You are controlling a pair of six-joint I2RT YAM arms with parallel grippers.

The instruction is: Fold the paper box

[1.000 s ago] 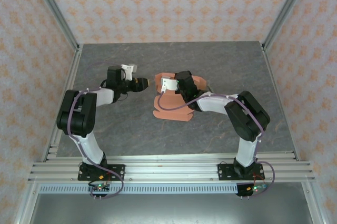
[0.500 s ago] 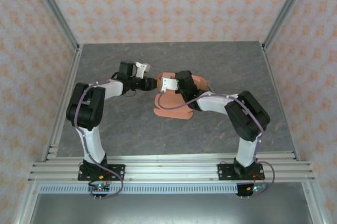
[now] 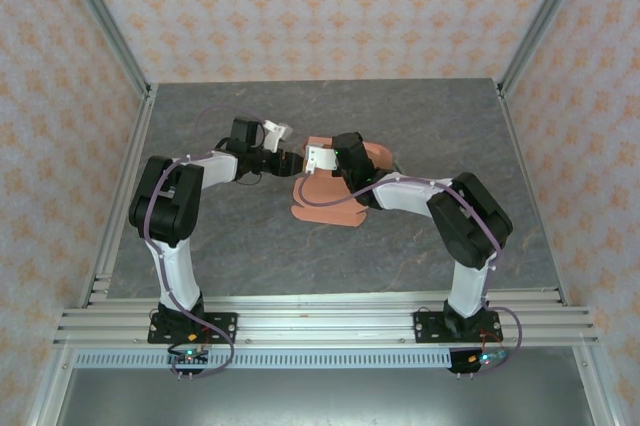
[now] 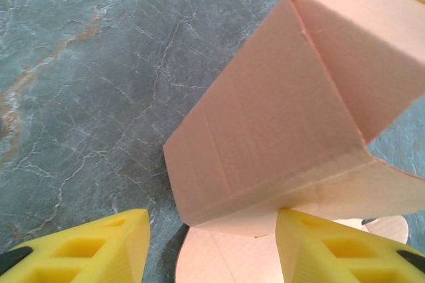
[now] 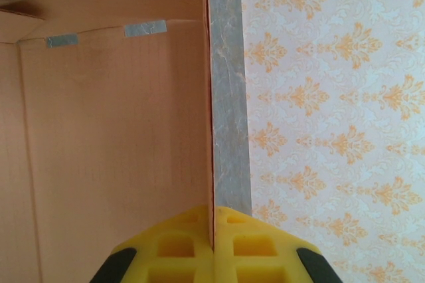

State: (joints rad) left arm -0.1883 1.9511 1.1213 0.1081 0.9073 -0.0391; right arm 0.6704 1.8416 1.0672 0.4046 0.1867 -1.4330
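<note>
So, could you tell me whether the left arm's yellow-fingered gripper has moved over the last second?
Yes. The left gripper has travelled right, away from the aluminium rail along the left side, up to the salmon-orange card paper box.

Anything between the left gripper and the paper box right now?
Nothing visible. The left gripper is open, and a raised panel of the paper box is right in front of its fingers, with only bare table beside it. The right gripper is shut on another wall of the box, clear of that approach.
</note>
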